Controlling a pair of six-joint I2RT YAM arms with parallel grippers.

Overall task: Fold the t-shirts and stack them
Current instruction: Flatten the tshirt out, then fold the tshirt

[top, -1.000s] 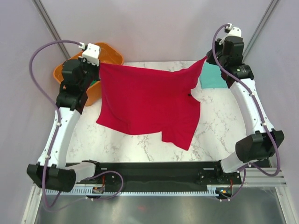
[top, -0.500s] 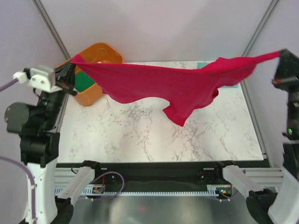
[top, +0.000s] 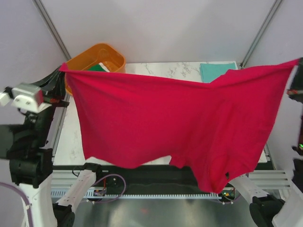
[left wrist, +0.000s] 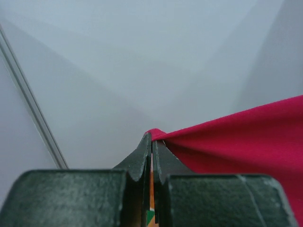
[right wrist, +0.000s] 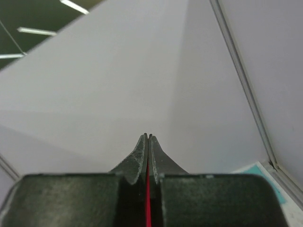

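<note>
Step in hand: the red t-shirt (top: 180, 127) is held up in the air by two corners, probably to be laid flat on the counter (top: 161, 69) for folding.
Red t-shirt: it hangs as a wide sheet between the arms, and its lower edge drops lower on the right side.
Left claw (left wrist: 151, 139): fully closed, pinching the upper left corner of the red cloth.
Right claw (right wrist: 147, 138): fully closed, with a thin line of red cloth between the jaws.
Other shirts: the teal t-shirt (top: 215, 71) lies at the far right of the counter. The dark green t-shirt (top: 98, 67) is in the orange tub (top: 90, 54).
Doing it well: the arms should hold the top edge level and tight, let the lower edge touch the counter first, and release only when the cloth rests.
Risk: both grips are at the very tips, so a hard pull may slip a corner.
</note>
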